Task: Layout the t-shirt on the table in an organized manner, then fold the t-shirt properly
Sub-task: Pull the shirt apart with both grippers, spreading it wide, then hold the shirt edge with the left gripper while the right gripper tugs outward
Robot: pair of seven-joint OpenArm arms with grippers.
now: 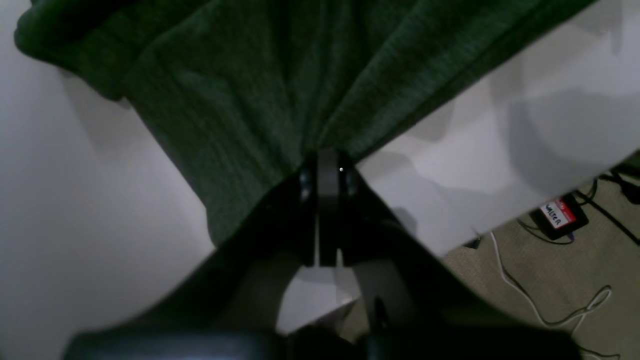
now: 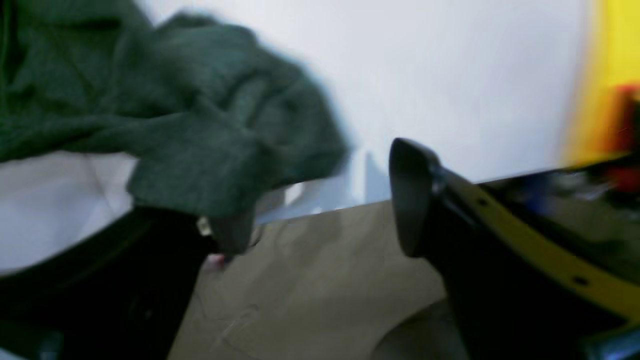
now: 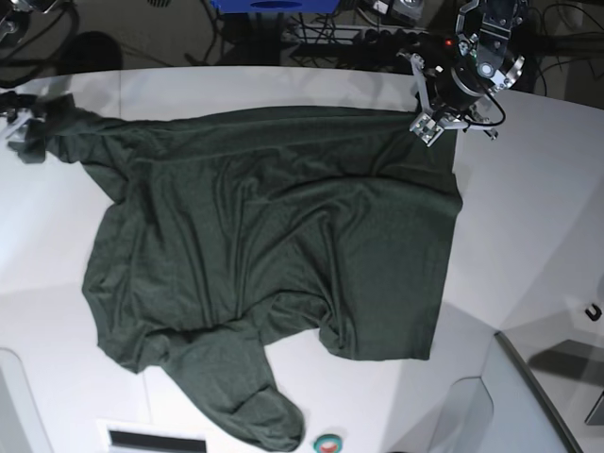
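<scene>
Right wrist view is smeared with motion blur: the shirt (image 2: 165, 120) is a soft green lump, its left side cut by the frame edge, and the yellow and red patch (image 2: 615, 100) at far right can't be made out. Left wrist view, shirt runs off the top edge, and the label (image 1: 557, 214) on the floor is sharp enough to partly read. Base view, the right gripper (image 3: 24, 127) is cropped at the left edge, jaws hidden there
</scene>
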